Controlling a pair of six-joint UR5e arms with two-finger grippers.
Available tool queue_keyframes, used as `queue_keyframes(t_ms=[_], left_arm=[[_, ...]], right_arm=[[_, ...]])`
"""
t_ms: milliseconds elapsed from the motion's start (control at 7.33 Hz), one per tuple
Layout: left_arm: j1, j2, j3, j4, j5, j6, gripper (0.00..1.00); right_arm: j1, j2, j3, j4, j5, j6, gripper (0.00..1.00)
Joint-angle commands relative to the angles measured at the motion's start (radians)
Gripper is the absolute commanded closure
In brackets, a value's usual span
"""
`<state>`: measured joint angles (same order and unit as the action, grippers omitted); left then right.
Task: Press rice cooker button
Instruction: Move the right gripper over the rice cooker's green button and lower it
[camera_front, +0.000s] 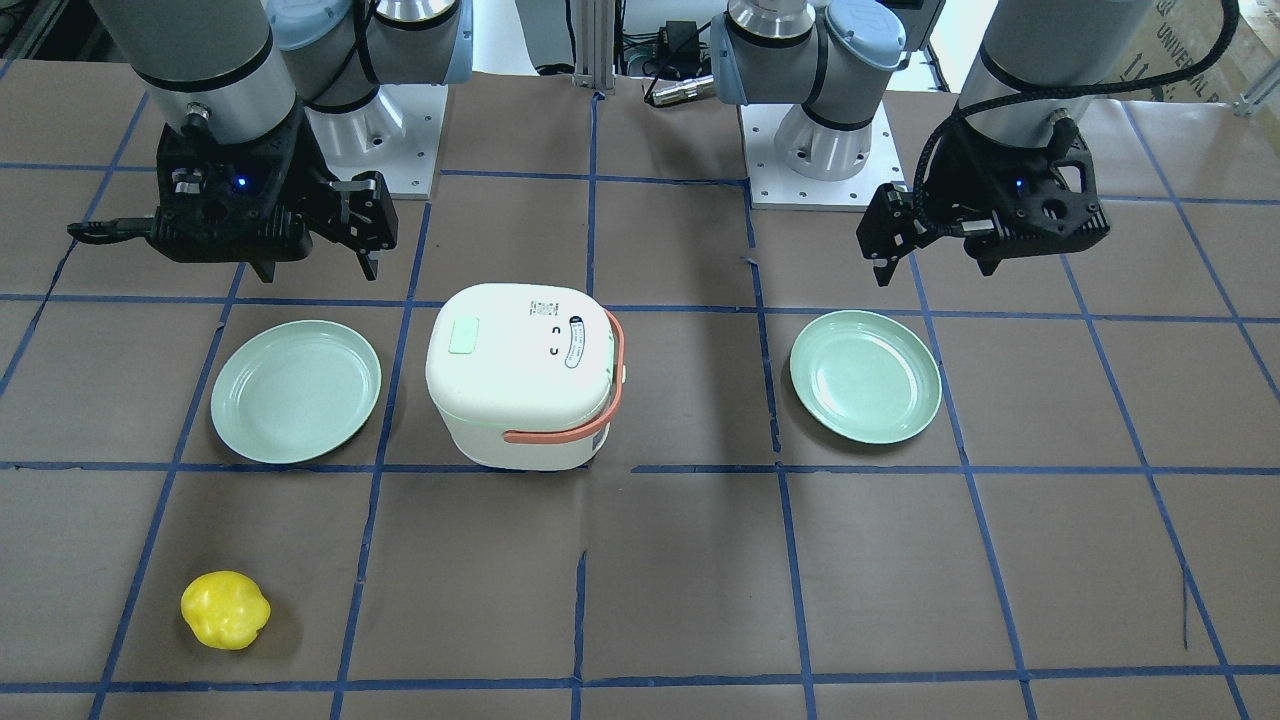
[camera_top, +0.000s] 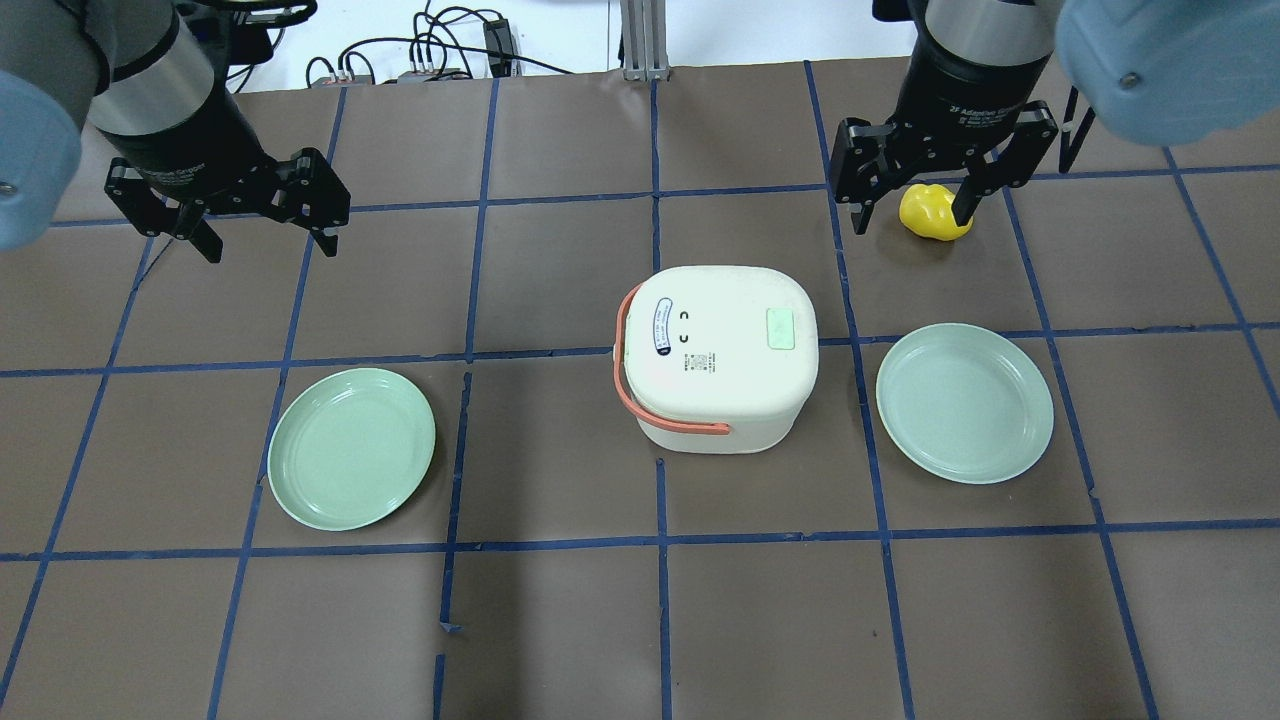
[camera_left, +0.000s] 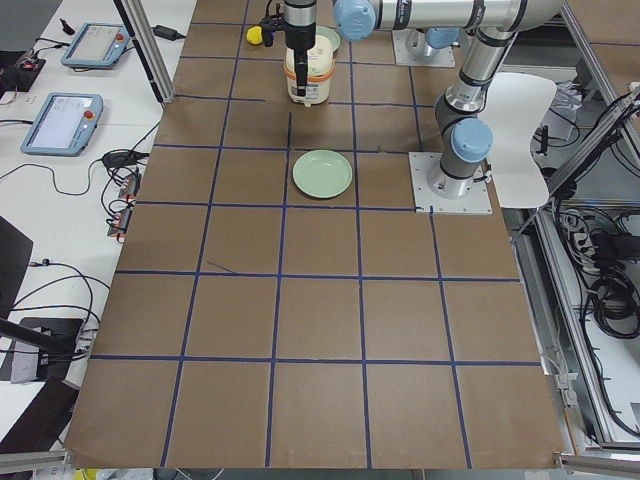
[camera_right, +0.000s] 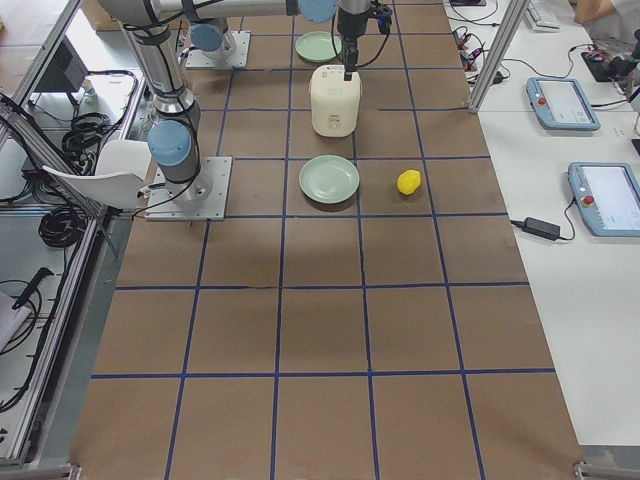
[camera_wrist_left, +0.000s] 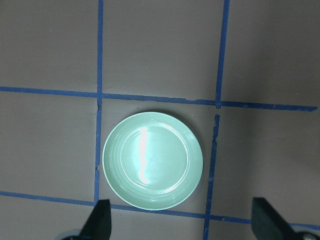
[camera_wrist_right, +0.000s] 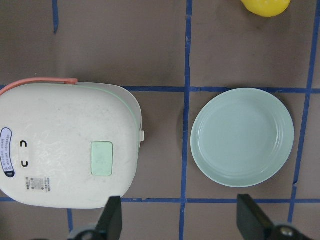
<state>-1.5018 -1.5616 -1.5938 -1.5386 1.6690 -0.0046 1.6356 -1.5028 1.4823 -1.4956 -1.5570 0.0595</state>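
Observation:
The white rice cooker (camera_top: 715, 355) with an orange handle stands mid-table, lid closed. Its pale green button (camera_top: 780, 328) sits on the lid, on the side toward my right arm. It also shows in the front view (camera_front: 464, 335) and the right wrist view (camera_wrist_right: 101, 158). My right gripper (camera_top: 910, 220) is open and empty, hovering beyond the cooker's right side, above the table. My left gripper (camera_top: 270, 247) is open and empty, high over the table's left part, far from the cooker. In the left wrist view its fingers (camera_wrist_left: 97, 220) frame only a plate.
A green plate (camera_top: 352, 448) lies left of the cooker and another green plate (camera_top: 964, 402) lies right of it. A yellow toy pepper (camera_top: 935, 212) lies on the far right part of the table, under my right gripper in the overhead view. Blue tape lines grid the brown table.

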Motion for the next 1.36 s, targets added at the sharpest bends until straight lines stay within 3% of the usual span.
queue_keyframes(t_ms=[0, 273, 545, 818, 1227], left_arm=[[0.0, 0.0, 0.0, 0.0, 0.0, 0.0, 0.0], [0.0, -0.002, 0.0, 0.0, 0.0, 0.0, 0.0], [0.0, 0.0, 0.0, 0.0, 0.0, -0.002, 0.0], [0.0, 0.0, 0.0, 0.0, 0.0, 0.0, 0.0], [0.0, 0.0, 0.0, 0.0, 0.0, 0.0, 0.0]], right_arm=[[0.026, -0.022, -0.004, 0.038, 0.043, 0.056, 0.92], [0.111, -0.005, 0.042, -0.02, 0.045, 0.065, 0.93], [0.115, 0.013, 0.108, -0.064, 0.04, 0.088, 0.96], [0.118, 0.029, 0.191, -0.22, 0.037, 0.069, 0.96], [0.133, 0.033, 0.236, -0.285, 0.04, 0.079, 0.96]])
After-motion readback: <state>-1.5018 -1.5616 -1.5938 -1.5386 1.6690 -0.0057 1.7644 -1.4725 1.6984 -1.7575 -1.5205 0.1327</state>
